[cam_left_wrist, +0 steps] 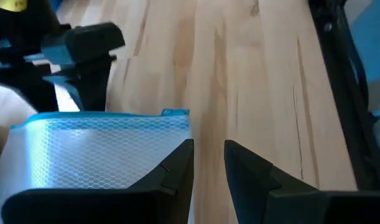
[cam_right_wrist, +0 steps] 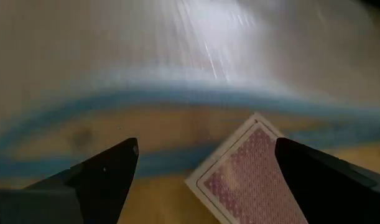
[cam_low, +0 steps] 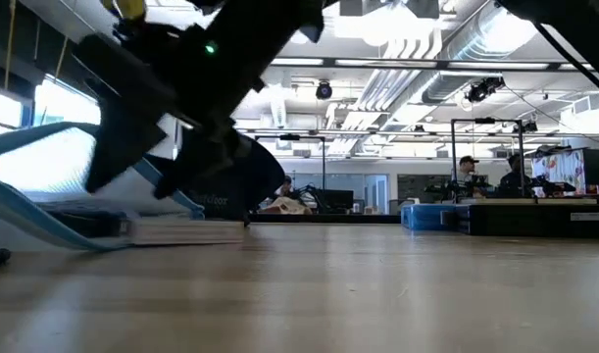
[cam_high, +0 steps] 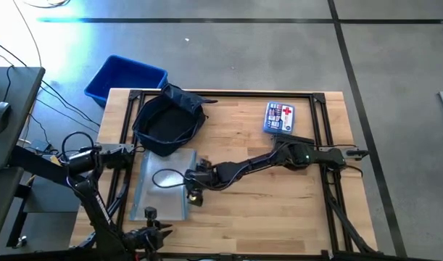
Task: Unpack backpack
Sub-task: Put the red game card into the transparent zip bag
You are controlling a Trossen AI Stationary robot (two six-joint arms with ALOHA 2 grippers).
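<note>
Backpack (cam_high: 169, 119) sits open at table's far-left, beside blue bin (cam_high: 124, 77). Right gripper (cam_high: 194, 185), fingers spread, hovers over card box (cam_right_wrist: 252, 171) by clear pouch (cam_high: 163, 185), likely about to grasp it. Left gripper (cam_left_wrist: 208, 165), jaws slightly parted, waits near pouch's front edge.

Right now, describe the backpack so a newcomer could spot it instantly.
Look at the wooden table, toward its far left corner, beside the bright blue bin. The backpack lies there gaping open: dark navy, soft and floppy, unlike the rigid bin or the flat clear pouch next to it.
</note>
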